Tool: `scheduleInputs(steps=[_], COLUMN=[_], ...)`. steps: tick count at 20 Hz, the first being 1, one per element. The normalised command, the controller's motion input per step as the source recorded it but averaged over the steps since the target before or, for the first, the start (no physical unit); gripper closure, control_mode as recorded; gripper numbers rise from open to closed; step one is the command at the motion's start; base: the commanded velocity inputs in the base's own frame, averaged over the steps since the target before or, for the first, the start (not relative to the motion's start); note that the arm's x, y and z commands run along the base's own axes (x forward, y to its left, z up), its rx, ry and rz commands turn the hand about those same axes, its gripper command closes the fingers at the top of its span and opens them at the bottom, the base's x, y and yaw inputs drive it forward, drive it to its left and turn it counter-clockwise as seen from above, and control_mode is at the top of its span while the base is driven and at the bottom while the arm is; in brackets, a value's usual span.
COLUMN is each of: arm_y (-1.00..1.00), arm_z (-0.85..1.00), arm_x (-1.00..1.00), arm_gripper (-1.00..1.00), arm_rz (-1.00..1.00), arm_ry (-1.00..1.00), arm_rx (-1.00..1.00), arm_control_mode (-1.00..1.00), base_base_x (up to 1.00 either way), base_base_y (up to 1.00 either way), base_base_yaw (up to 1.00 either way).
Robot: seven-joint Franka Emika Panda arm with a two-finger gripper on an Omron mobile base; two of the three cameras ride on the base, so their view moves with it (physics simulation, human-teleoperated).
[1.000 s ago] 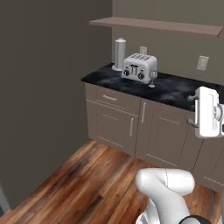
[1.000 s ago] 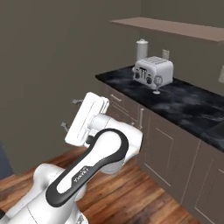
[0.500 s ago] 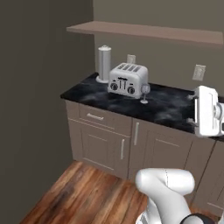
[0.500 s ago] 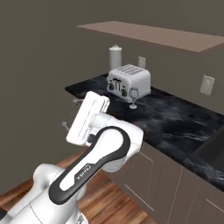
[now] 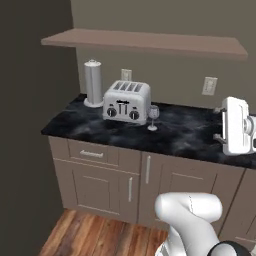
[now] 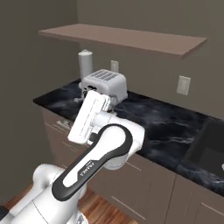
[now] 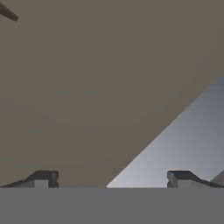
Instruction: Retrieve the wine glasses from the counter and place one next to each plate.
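The approach is judged to be in hand: one wine glass [image 5: 153, 116] is seen upright on the table [image 5: 190, 132] just beside the toaster [image 5: 127, 102], while the hand [image 7: 112, 178], spread wide and empty, must first be brought to the counter as the base drives and turns.

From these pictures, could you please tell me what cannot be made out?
- Second glass: just one glass seen, left base view; in the right base view the arm covers that spot.
- Plates: beyond every frame.
- Sink: cut by the right edge, right base view.
- Gripper: open, aimed at bare wall, hand view.
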Motion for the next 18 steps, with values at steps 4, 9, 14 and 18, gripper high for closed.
scheduleInputs(steps=[4, 9, 14, 18], arm_y=[0.0, 0.0, 0.0, 0.0], arm_z=[0.0, 0.0, 0.0, 0.0], arm_x=[0.0, 0.0, 0.0, 0.0], arm_gripper=[-1.0, -1.0, -1.0, -1.0], arm_rz=[0.0, 0.0, 0.0, 0.0], arm_ry=[0.0, 0.0, 0.0, 0.0], arm_rx=[0.0, 0.0, 0.0, 0.0], arm_control_mode=[1.0, 1.0, 1.0, 1.0], base_base_x=[0.2, 0.28, 0.06, 0.0], base_base_y=[0.69, 0.65, 0.4, 0.02], base_base_yaw=[-0.42, -0.48, -0.43, -0.23])
